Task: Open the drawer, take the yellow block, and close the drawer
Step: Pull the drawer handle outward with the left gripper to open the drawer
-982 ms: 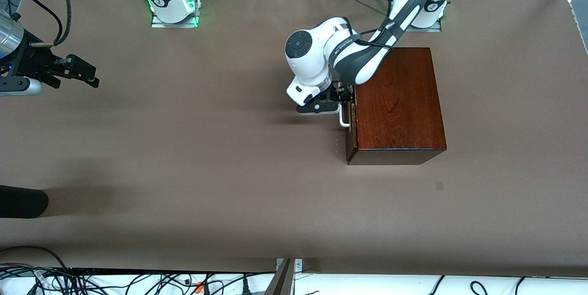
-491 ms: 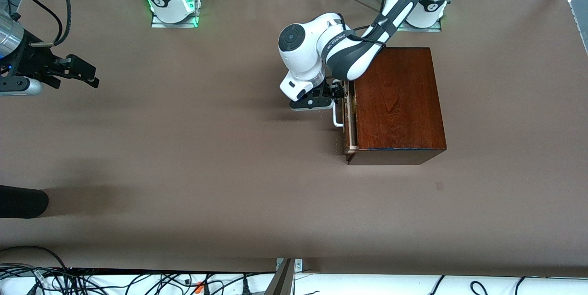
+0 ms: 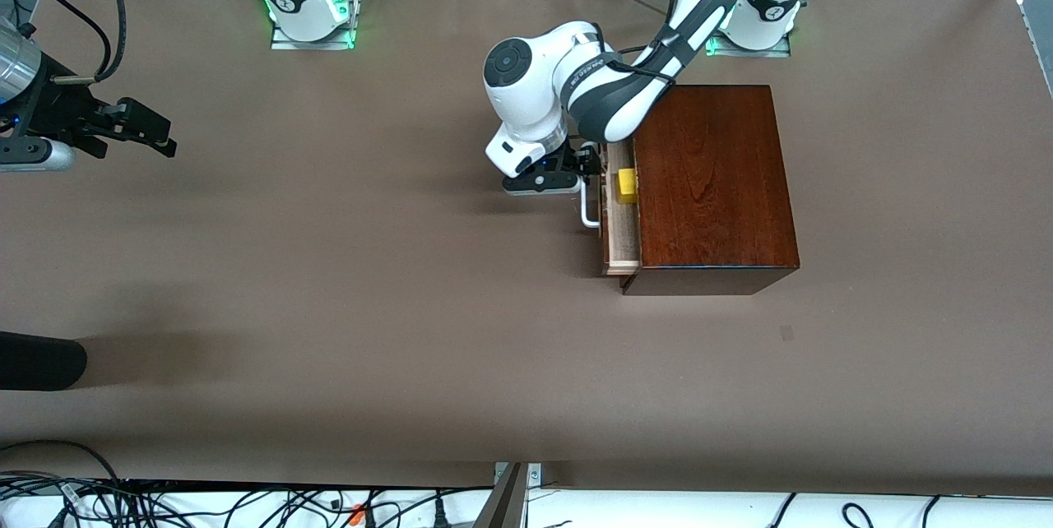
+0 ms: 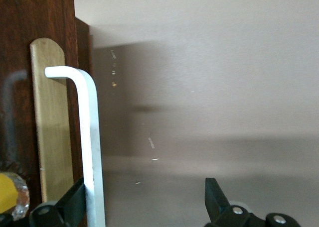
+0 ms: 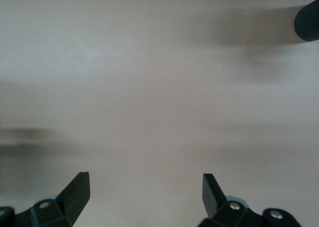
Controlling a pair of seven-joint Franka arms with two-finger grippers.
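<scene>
The right gripper (image 3: 156, 136) is waiting with fingers spread over bare table at the right arm's end. The left gripper (image 3: 586, 174) is hooking the white U-shaped bar handle (image 3: 587, 210) with its jaws apart, one finger against the bar, nothing clamped. The dark reddish-brown wooden box's drawer (image 3: 619, 224) is standing partly out, exposing the small bright yellow block (image 3: 627, 185) in its pale interior. Judged best practice: pulling straight along the slide, box unmoved, until the block clears the lid.

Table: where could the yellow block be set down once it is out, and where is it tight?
The table lies bare between the wooden box and the waiting right gripper, and nearer the camera. In front of the drawer it is tight: the left gripper hooks the handle, open, beside the yellow block.
</scene>
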